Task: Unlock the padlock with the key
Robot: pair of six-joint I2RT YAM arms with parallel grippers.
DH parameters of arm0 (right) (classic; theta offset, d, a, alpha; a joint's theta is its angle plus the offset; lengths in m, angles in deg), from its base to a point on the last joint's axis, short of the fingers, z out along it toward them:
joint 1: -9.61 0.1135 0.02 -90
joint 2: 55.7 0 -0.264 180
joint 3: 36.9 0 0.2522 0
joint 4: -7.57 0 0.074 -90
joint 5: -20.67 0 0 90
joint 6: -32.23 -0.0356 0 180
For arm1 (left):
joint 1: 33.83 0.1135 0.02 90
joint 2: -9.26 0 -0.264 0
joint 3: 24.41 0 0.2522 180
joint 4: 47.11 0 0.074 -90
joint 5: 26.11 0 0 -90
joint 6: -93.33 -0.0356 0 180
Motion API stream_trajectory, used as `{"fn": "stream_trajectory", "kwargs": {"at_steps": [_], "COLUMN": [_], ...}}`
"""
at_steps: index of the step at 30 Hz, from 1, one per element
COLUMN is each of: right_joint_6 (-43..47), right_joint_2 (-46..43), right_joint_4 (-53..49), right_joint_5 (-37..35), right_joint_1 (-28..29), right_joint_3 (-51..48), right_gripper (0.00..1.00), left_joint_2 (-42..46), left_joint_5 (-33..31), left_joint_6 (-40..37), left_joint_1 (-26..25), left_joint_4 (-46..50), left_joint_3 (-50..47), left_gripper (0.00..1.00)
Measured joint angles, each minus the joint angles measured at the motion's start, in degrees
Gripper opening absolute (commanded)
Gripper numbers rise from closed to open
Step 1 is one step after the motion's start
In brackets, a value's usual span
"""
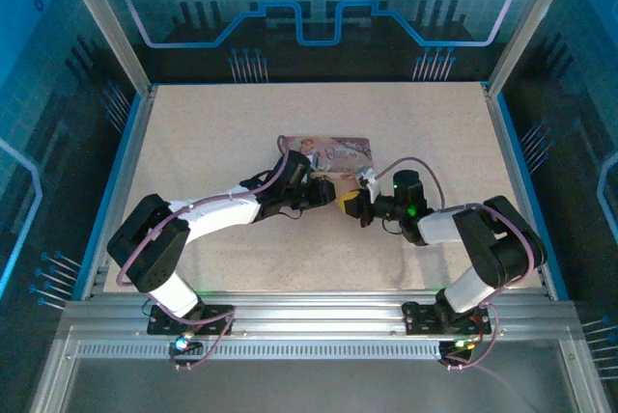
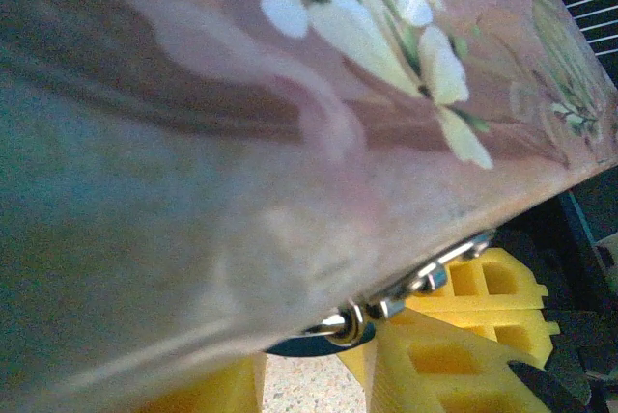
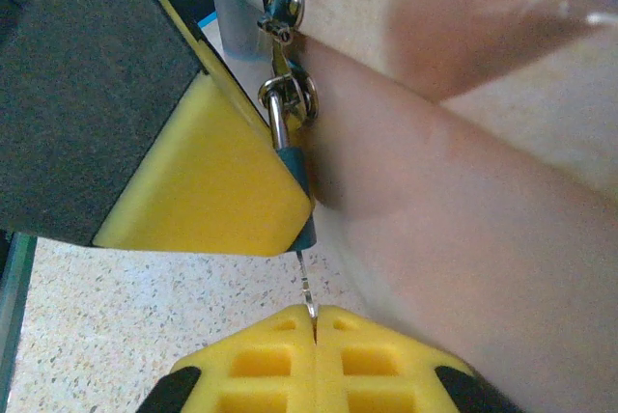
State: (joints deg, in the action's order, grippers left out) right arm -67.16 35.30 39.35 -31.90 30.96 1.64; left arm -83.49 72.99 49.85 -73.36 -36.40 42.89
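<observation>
Cursive script was noted on the lid of the pink flower-printed tin, near its far corner, but it was too blurred to be read; no brand or label was made out elsewhere. The right gripper was seen clenched, its yellow pads pressed together with no gap, and the key was pinched in the seam between them. Only a thin sliver of blade was seen, projecting straight ahead of the fingertips. The padlock was found directly ahead of that blade, hanging by its thin shackle from the metal hasp on the tin's front wall. The key tip was seen at the underside of the padlock body; whether it had entered the keyway could not be told. The left gripper was recorded as partly closed and grasping the padlock, whose dark body sat between its two yellow pads, with one pad laid flat against the body's side. The tin wall lay close above the left fingertips. From above, the two grippers were seen tip to tip, just short of the tin's near edge, over the speckled table.
</observation>
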Motion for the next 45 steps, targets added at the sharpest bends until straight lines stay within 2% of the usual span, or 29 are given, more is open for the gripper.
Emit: {"fn": "stream_trajectory", "kwargs": {"at_steps": [26,33,45], "right_joint_6": [-4.2,-4.1,-5.7], "right_joint_2": [5.6,5.6,5.4], "right_joint_4": [-0.1,-0.9,-0.6], "right_joint_5": [1.2,0.3,-3.4], "right_joint_1": [0.4,0.4,0.9], "right_joint_3": [8.9,8.3,2.3], "right_gripper": [0.00,0.00,0.00], "left_joint_2": [0.0,-0.7,-6.0], "left_joint_5": [-2.9,-2.7,1.8], "left_joint_6": [0.2,0.2,2.7], "left_joint_1": [2.0,2.0,1.0], "left_joint_4": [-3.9,-4.3,-7.6], "left_joint_3": [0.0,0.0,-1.3], "left_gripper": [0.30,0.30,0.32]}}
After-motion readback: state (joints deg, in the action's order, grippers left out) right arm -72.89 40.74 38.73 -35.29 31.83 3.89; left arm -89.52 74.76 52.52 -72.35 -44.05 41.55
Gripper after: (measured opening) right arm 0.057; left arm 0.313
